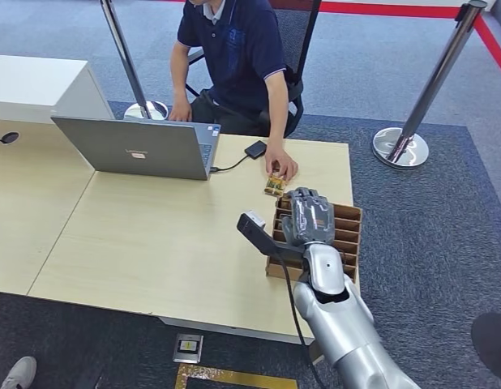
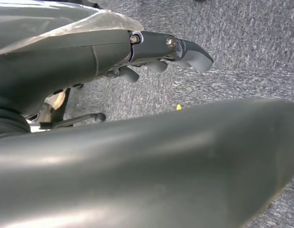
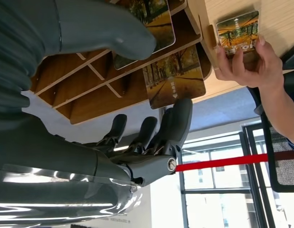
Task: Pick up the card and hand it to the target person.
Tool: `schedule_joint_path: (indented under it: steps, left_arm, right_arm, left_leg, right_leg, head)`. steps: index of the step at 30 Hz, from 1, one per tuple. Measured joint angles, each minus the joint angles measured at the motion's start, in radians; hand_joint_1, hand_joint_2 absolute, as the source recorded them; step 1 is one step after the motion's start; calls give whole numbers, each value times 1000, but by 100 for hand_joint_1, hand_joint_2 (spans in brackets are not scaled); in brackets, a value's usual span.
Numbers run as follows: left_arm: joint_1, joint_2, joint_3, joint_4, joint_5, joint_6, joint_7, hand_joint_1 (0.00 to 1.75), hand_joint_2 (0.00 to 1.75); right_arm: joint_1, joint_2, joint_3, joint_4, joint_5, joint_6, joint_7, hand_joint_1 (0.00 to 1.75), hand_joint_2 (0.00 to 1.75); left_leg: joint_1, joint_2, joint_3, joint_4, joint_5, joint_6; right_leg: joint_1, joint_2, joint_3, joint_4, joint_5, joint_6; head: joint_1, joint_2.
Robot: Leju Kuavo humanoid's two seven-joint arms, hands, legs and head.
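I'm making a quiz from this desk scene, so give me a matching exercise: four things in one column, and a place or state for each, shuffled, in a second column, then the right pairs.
Things:
1. grey open laptop
2. brown wooden slotted card rack
3. small picture card on the table
4. robot's silver right hand

Places or states:
A. under the seated person's hand
B. at the table's right edge, holding cards
C. over the card rack
D. lid towards the camera, cable plugged in

Pairs: 1-D, 2-B, 3-A, 4-C
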Motion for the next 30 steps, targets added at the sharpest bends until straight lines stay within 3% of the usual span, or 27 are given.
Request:
schedule_joint_path:
  steps: [5, 8, 11, 30]
  left_arm:
    - [0, -1, 0, 1, 3, 0, 0, 0, 0]
    - [0, -2, 0, 1, 3, 0, 0, 0, 0]
    - [0, -2, 0, 1, 4, 0, 0, 0, 0]
    - [0, -2, 0, 1, 3, 0, 0, 0, 0]
  right_arm:
    - [2, -2, 0, 0, 0, 0, -14, 101, 175]
    - [7, -1, 0, -1, 2, -1, -18, 80, 175]
    - [16, -1, 0, -1, 3, -1, -18, 71, 175]
    - [39, -3, -9, 0, 3, 4, -8, 73, 175]
  left_leg:
    - [0, 0, 0, 0, 0, 0]
    - [0, 0, 0, 0, 0, 0]
    - [0, 0, 0, 0, 0, 0]
    - [0, 0, 0, 0, 0, 0]
  right_leg:
    - [0, 0, 0, 0, 0, 0]
    - [0, 0, 0, 0, 0, 0]
    - [0, 0, 0, 0, 0, 0]
    - [0, 0, 0, 0, 0, 0]
  head:
    - [0, 0]
    - [0, 0]
    - [0, 0]
    - [0, 0]
